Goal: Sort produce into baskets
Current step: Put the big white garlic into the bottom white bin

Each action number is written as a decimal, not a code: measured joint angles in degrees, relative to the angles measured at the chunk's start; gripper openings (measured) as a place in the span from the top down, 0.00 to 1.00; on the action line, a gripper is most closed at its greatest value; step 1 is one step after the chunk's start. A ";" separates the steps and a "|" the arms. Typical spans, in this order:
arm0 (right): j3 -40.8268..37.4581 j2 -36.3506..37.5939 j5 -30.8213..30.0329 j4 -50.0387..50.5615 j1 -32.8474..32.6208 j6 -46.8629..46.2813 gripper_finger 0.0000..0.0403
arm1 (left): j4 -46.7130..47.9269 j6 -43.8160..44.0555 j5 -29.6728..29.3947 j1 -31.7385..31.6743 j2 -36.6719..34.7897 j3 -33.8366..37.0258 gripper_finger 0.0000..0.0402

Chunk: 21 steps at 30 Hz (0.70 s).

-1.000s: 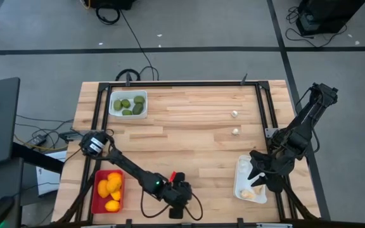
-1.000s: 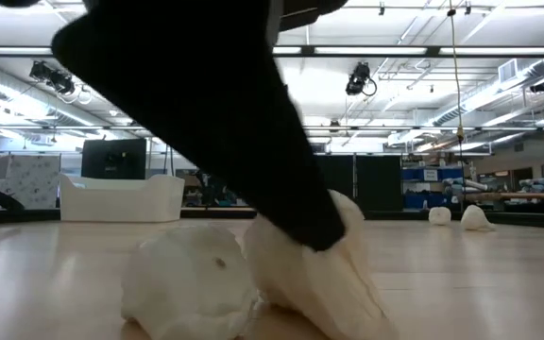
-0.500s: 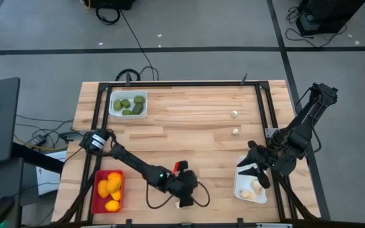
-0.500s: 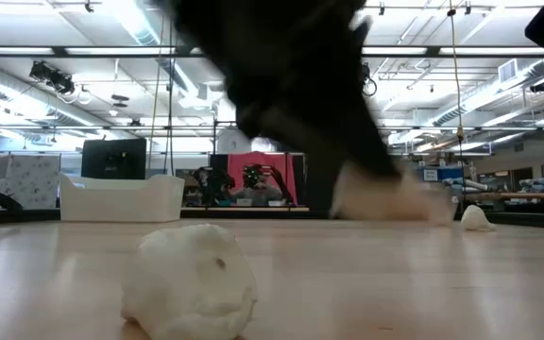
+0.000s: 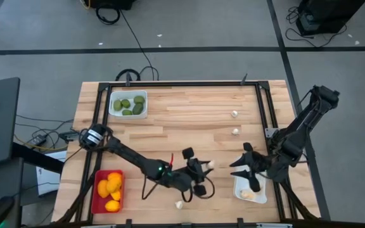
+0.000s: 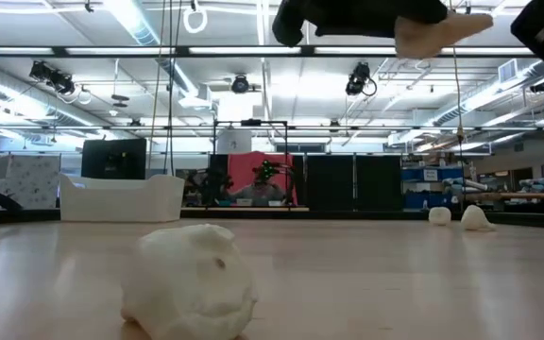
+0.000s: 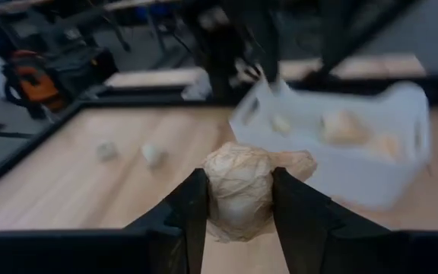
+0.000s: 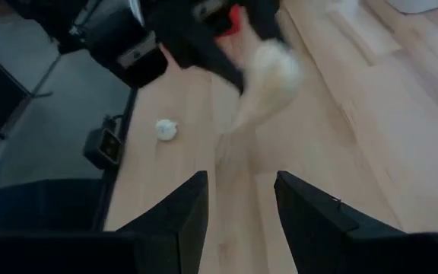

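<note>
Now that the left pincer (image 5: pixel 203 168) has closed on a garlic piece (image 7: pixel 239 188) and lifted it clear of the bench (image 5: pixel 189 120), it is swinging toward the white tray (image 5: pixel 248 192) at 5 o'clock on the bench. One more garlic piece (image 5: pixel 179 204) is left behind at 6 o'clock, near the front edge; two others (image 5: pixel 234 114) sit at 2 o'clock. The right pincer (image 5: pixel 244 166) hangs open and empty just beside that tray, having shifted inward. White tray at 11 o'clock and red tray at 7 o'clock look filled. Next step, I'd judge: hand the garlic to the right pincer.
</note>
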State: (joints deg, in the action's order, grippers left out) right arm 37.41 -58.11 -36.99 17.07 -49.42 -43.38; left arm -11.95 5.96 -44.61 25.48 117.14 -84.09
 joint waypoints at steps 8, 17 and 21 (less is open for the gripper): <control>0.00 -5.17 -3.69 -4.57 2.45 3.47 0.59 | -5.71 -3.00 -0.58 -2.28 0.00 0.00 0.67; 0.00 -6.05 -6.60 -7.49 5.13 6.86 0.61 | -5.98 -3.00 -0.52 -2.96 0.02 0.00 0.67; 0.00 -6.05 -6.07 -8.05 6.25 7.93 0.65 | -6.55 -2.99 -0.34 -2.98 0.02 0.00 0.67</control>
State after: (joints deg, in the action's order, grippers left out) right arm 37.41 -64.16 -43.06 9.02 -43.18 -35.45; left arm -18.50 2.96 -44.95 22.50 117.16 -84.09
